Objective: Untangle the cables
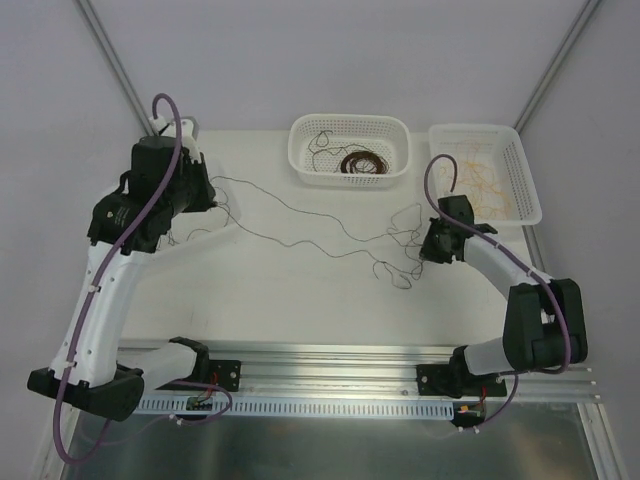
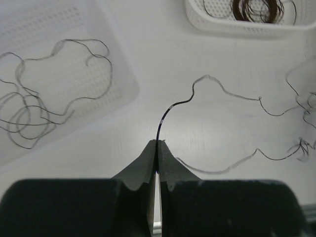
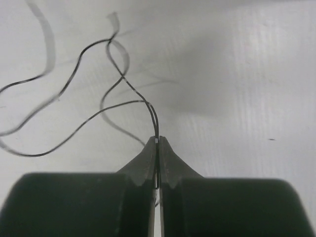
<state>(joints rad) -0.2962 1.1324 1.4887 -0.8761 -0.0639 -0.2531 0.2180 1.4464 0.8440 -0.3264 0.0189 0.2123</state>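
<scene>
A thin black cable [image 1: 262, 196] runs taut-ish across the white table from my left gripper [image 1: 220, 203] to a small tangle [image 1: 404, 262] beside my right gripper [image 1: 423, 246]. In the left wrist view the left gripper [image 2: 158, 143] is shut on one black strand [image 2: 170, 106] that curves away to the right. In the right wrist view the right gripper [image 3: 158, 139] is shut on two black strands [image 3: 133, 91] that cross and loop off to the left. Both grippers are above the table.
A white basket [image 1: 300, 160] at the back centre holds a dark brown coil [image 1: 362, 163]. A second white basket [image 1: 520, 170] at the back right holds yellow-tan strands [image 1: 485, 180]. A third basket [image 2: 116, 81] under the left arm holds loose black strands [image 2: 29, 116].
</scene>
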